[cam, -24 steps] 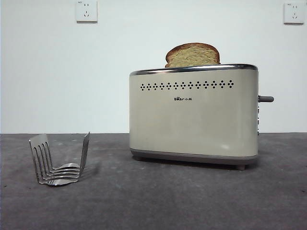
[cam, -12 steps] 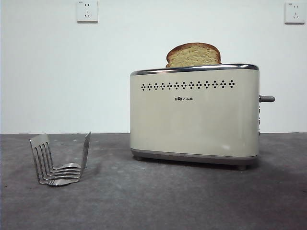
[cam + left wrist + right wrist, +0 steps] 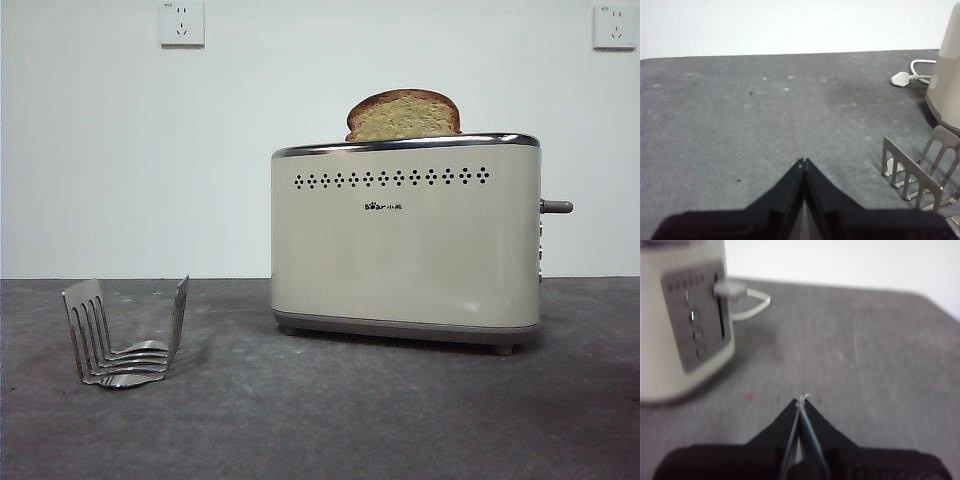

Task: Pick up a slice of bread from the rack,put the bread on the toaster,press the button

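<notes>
Half the slice of bread (image 3: 403,115) hidden in toaster (image 3: 405,240).

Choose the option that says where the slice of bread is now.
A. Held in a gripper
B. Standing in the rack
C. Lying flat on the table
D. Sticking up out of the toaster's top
D: the slice of bread rises above the toaster, while the rack holds nothing.

The toaster (image 3: 405,240) stood on the dark grey counter (image 3: 320,420), with the slice of bread (image 3: 403,114) rising upright from its top. The button (image 3: 557,206) stuck out sideways from its narrow end. The rack (image 3: 125,332) stood apart, holding nothing. Two wall sockets (image 3: 181,22) were on the white wall
</notes>
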